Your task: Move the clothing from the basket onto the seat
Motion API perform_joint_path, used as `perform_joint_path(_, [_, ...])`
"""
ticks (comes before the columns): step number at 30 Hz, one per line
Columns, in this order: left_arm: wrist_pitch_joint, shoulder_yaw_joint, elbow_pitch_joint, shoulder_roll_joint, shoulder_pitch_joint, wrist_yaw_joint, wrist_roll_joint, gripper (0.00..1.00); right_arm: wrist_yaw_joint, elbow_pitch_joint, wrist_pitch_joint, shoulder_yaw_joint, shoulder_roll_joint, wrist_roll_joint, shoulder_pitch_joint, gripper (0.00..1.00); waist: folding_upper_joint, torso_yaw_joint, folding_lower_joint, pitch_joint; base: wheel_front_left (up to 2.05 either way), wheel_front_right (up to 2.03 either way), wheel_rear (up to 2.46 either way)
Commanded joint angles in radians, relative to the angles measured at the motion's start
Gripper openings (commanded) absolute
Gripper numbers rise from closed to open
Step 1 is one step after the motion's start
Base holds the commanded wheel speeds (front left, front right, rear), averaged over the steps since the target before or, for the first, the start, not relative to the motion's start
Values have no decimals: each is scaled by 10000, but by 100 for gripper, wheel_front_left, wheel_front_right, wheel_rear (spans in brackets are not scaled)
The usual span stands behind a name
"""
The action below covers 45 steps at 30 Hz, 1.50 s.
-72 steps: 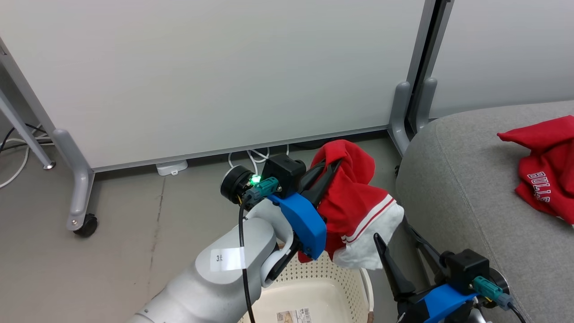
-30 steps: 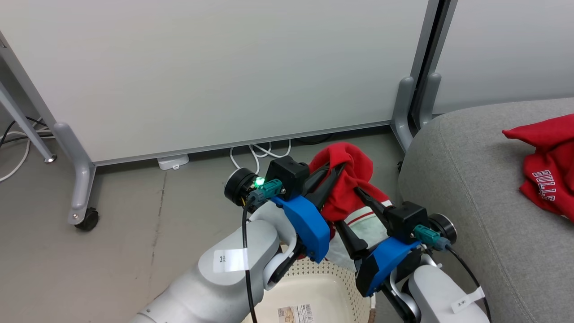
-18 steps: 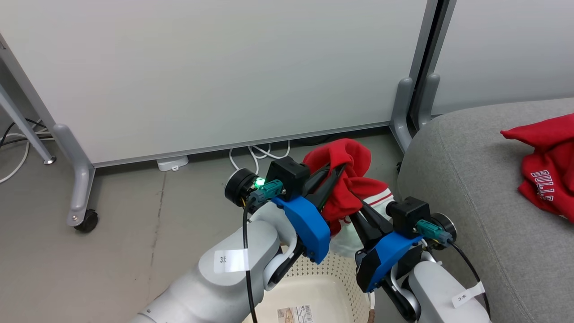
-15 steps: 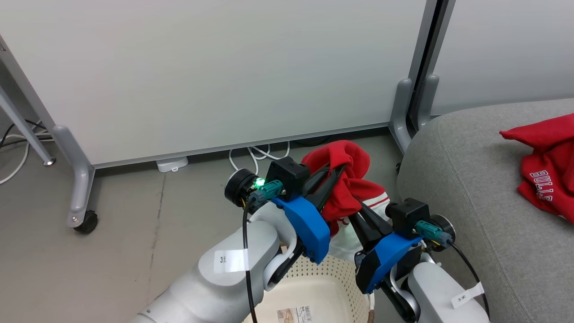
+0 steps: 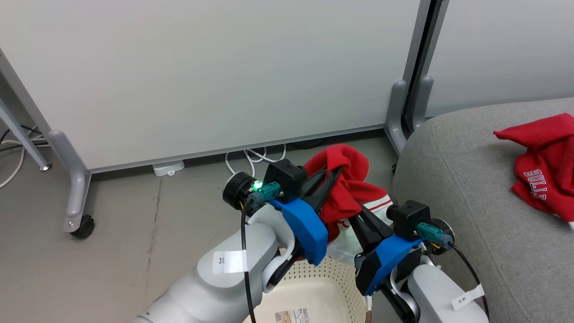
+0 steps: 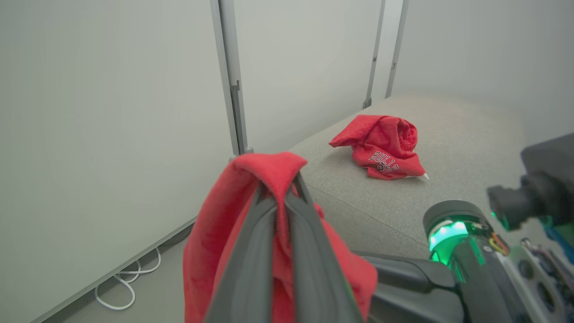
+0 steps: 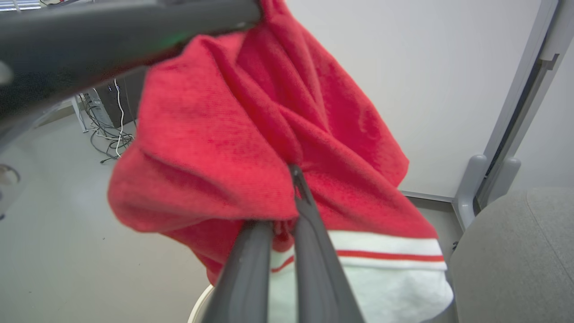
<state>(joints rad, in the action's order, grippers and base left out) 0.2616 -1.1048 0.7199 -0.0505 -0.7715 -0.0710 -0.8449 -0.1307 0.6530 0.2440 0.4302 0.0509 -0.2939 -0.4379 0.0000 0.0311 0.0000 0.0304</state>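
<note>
By the white partition [image 5: 202,67], both arms' jaws clamp a red garment [image 5: 354,161] above the basket [image 5: 314,274].

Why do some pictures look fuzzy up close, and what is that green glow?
Head view: soft, even light, all sharp; the glow is a light on the left wrist. Left wrist view: the left end effector and the garment it grips, near the lens, look soft; the jersey on the seat is crisp. Right wrist view: that end effector, crossing the top, is a dark blur.
</note>
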Motion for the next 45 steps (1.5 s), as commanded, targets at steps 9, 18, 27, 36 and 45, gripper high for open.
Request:
perform_joint_path(9, [52,135,90,2,59,-14,-39,0,-1,34,109,12,-8,-209,249,0,0,64,0,8,0,0,0])
perform_joint_path(18, [51,384,53,2,254,58,156,100,-1,-91,151,-54,-9,-219,309,0,0,86,0,-63,0,0,0])
perform_joint_path(27, [49,1687,-428,-11,1302,-155,1239,100,-3,-308,178,-419,-9,-31,440,0,0,30,0,-79,0,0,0])
perform_joint_path(36, [49,3600,-1531,-375,3166,-446,2913,100,-3,-780,86,-924,-7,209,855,0,0,-157,0,-47,0,0,0])
perform_joint_path(45, [49,5097,-2353,-665,4476,-572,4212,100,-1,-1413,-176,-1292,-7,334,1257,0,0,-245,0,-52,0,0,0])
